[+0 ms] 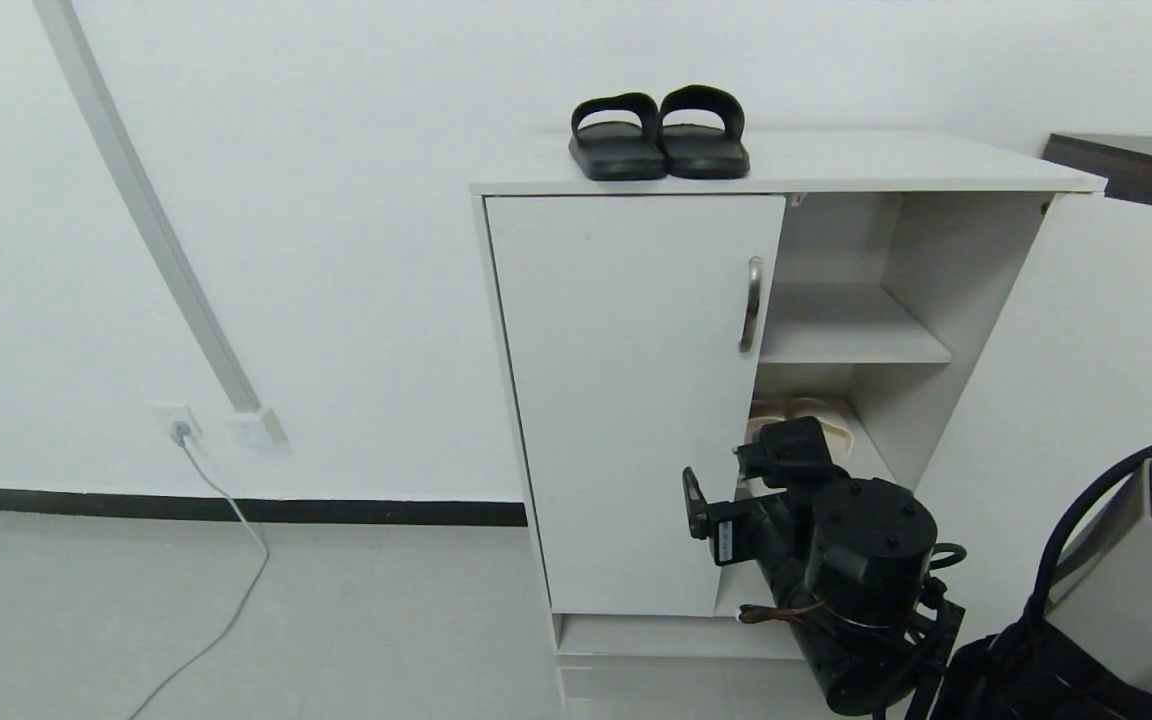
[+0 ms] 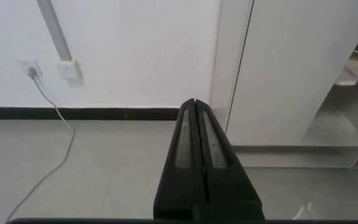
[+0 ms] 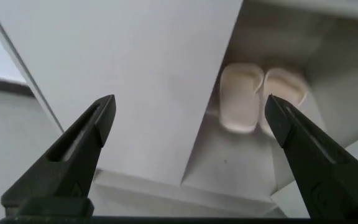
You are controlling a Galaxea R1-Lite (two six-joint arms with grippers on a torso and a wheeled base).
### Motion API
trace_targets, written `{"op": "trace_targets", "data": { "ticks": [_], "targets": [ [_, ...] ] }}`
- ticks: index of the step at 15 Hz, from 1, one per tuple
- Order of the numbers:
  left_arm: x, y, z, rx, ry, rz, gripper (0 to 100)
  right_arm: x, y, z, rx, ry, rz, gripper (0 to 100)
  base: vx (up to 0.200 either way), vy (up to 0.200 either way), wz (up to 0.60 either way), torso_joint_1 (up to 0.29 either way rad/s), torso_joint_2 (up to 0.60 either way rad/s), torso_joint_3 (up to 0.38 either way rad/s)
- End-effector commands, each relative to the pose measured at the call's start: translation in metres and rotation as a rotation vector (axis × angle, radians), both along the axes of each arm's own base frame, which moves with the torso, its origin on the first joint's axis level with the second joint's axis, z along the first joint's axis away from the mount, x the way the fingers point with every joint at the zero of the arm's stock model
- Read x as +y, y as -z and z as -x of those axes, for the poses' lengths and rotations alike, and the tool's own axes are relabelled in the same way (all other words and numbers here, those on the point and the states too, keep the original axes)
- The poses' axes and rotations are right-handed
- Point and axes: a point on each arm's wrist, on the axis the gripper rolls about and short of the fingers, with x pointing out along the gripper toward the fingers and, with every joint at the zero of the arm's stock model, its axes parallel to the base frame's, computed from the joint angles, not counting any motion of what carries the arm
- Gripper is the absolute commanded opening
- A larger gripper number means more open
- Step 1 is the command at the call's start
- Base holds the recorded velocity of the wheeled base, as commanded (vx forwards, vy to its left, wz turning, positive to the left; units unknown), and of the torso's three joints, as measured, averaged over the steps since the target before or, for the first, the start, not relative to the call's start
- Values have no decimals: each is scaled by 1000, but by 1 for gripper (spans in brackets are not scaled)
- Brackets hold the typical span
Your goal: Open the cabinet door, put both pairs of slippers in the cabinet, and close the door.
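Black slippers are noted at 12 o'clock on the cabinet top. Right gripper is spread wide, empty; left gripper is pressed closed. Slippers are judged light and pliable, best pinched at the straps.

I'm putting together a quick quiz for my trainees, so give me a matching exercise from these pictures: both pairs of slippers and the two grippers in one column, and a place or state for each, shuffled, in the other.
Column one
1. black slippers
2. pale slippers
3. left gripper
4. right gripper

Column two
A. open
B. on top of the cabinet
C. shut, holding nothing
D. on a shelf inside the cabinet

Pairs: 1-B, 2-D, 3-C, 4-A
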Motion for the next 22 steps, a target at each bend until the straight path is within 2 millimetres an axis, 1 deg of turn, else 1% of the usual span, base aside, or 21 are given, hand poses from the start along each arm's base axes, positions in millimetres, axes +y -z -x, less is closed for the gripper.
{"op": "trace_targets", "data": {
  "ticks": [1,10,12,17,22],
  "targets": [
    [0,0,0,2,0,0,0,-1,0,-1,0,4,1,100,0,0,0,85,-500,-364],
    [0,0,0,2,1,0,0,0,-1,-1,-2,1,-2,100,0,0,0,140,-463,-335],
    [0,0,0,2,0,0,0,1,1,2,3,-5,6,100,0,0,0,173,-486,-322],
    [0,0,0,2,0,0,0,0,0,3,3,-5,7,100,0,0,0,200,-505,-309],
    [0,0,0,2,0,0,0,3,-2,6,-2,-18,3,100,0,0,0,233,-538,-319]
  ]
}}
